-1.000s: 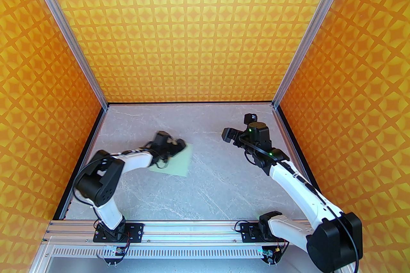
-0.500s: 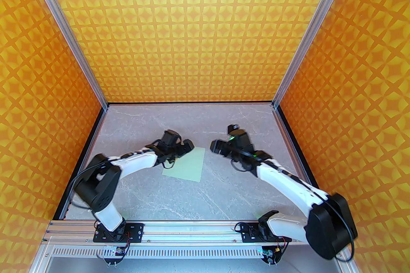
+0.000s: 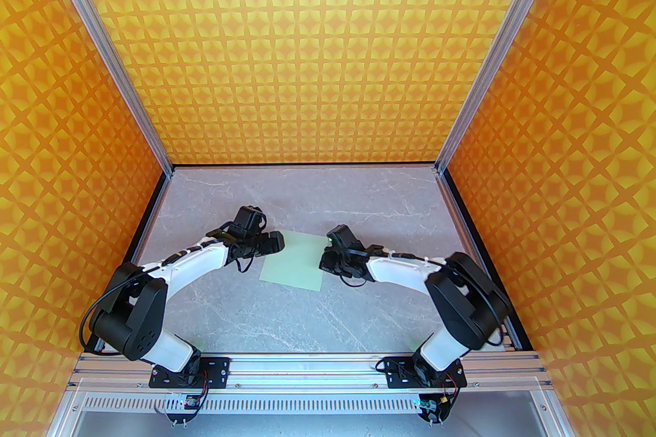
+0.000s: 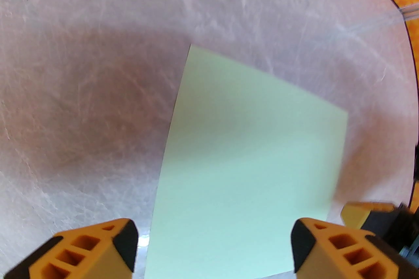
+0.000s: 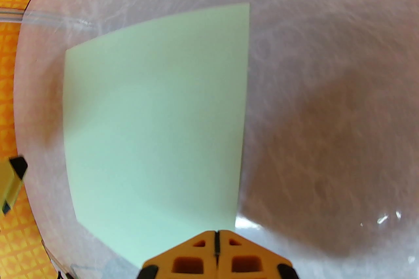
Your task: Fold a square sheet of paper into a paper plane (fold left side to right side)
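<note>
The square sheet of paper point(image 3: 294, 261) lies flat and unfolded on the grey table, pale mint-green. In the left wrist view the sheet point(image 4: 248, 156) spreads out ahead of my left gripper point(image 4: 214, 240), which is open, its orange fingers point(image 4: 111, 248) standing wide apart over the sheet's left edge. My left gripper point(image 3: 275, 243) sits at the sheet's far left corner. My right gripper point(image 3: 324, 262) is at the sheet's right edge. In the right wrist view the sheet point(image 5: 157, 120) lies in front of my right gripper point(image 5: 216, 243), which is shut, tips together at the sheet's edge, nothing visibly between them.
Orange patterned walls point(image 3: 318, 45) with aluminium posts enclose the marble-look table point(image 3: 318, 317) on three sides. The aluminium rail point(image 3: 307, 366) with both arm bases runs along the near edge. Bare tabletop lies in front of and behind the sheet.
The left gripper slid the sheet rightward, then drew back to its left edge. The right arm swung down and left to the sheet's right edge and its gripper shut.
</note>
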{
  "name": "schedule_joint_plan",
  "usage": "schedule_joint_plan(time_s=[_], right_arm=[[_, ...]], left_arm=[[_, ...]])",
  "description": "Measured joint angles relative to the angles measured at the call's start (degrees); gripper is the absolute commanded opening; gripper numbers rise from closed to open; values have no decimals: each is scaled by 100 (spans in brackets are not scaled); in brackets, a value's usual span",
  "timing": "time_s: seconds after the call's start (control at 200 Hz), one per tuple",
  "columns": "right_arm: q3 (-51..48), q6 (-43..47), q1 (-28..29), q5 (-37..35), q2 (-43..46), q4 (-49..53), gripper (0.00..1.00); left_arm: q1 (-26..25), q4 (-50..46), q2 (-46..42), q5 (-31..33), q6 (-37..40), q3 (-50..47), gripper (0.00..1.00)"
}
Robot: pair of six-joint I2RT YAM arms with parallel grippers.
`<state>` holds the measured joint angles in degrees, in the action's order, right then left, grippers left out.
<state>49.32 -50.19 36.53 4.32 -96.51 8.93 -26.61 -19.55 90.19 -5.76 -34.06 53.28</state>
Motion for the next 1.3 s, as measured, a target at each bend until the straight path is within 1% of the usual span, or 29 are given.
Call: schedule_joint_plan(time_s=[0.25, 0.41, 0.74, 0.91, 1.085, 1.3], right_arm=[[494, 107, 0, -168, -385, 46, 0], [560, 175, 0, -297, -586, 94, 0], [605, 269, 0, -330, -710, 109, 0], [605, 271, 0, -326, -713, 107, 0], [605, 271, 0, -326, -713, 105, 0], [603, 271, 0, -284, -741, 13, 0]], left_arm=[[0, -66, 511, -107, 162, 13, 73], [0, -223, 817, -103, 269, 151, 73], [-7, -330, 887, -243, 308, 273, 72], [-136, -164, 925, -483, 212, 273, 73], [-343, 87, 957, -929, -44, 260, 73], [-289, 439, 960, -1320, -199, 256, 74]])
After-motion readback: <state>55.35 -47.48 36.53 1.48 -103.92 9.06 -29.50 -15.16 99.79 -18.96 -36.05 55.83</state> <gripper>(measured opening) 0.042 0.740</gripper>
